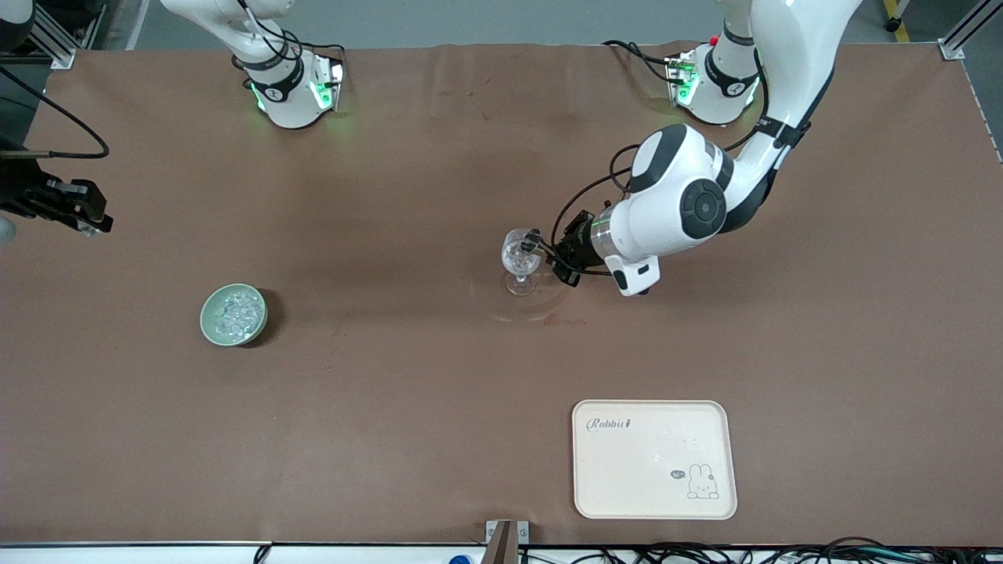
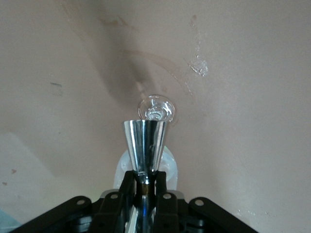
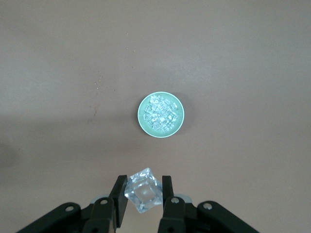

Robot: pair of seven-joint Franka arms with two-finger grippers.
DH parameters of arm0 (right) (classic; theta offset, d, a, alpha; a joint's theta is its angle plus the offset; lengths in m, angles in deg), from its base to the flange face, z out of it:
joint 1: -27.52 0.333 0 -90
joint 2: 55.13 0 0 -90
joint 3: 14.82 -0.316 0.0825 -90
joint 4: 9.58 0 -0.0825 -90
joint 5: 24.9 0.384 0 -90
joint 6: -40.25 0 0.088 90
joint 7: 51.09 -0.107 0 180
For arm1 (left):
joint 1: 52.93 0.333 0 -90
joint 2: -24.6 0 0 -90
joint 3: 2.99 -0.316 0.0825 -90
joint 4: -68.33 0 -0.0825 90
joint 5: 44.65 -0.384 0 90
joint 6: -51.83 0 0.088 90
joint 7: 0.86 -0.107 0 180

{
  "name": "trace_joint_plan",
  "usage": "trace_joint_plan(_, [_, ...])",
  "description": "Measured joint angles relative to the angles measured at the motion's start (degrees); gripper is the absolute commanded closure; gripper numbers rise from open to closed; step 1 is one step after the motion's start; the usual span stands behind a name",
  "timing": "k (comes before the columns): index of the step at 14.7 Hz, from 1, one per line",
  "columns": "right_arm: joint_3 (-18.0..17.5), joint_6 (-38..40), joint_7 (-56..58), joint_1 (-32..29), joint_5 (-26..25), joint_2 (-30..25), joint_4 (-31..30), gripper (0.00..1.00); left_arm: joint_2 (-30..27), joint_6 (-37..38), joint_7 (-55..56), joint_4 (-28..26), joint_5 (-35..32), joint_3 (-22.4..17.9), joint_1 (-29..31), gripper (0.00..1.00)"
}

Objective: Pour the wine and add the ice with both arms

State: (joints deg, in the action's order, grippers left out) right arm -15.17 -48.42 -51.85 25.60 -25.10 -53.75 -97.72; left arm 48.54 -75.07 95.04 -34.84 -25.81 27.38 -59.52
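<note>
A stemmed glass [image 1: 520,262] at the frame's centre stands below a metal jigger held by the left gripper [image 1: 548,254], and no wine is visible in it. One ice cube [image 3: 143,189] is clamped in the right gripper [image 1: 82,215] at the left edge, high over the table; the remaining ice [image 1: 237,312] lies in the green bowl [image 1: 211,327] at lower left. It is judged that the adding of ice is only begun, and wide bare table is left between bowl and glass.

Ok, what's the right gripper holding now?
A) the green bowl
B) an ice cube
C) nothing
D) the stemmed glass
B: in the right wrist view the right gripper is shut on a single clear ice cube, up above the bowl of ice.
</note>
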Motion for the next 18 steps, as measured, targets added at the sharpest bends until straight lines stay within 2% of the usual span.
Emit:
trace_joint_plan(7, [0.02,0.06,0.0,-0.16,0.09,0.0,0.0,0.94,0.3,0.64,-1.9,-0.03,-0.19,-0.41,0.23,1.0])
trace_joint_plan(13, [-0.76,0.7,-1.7,2.45,1.37,0.0,0.0,0.95,0.74,4.95,-14.75,0.16,14.6,-0.64,2.56,1.0])
trace_joint_plan(18, [-1.11,-0.21,-8.93,9.53,5.2,0.23,-0.01,0.95,3.49,7.68,-18.05,4.4,24.32,-0.87,10.34,1.0])
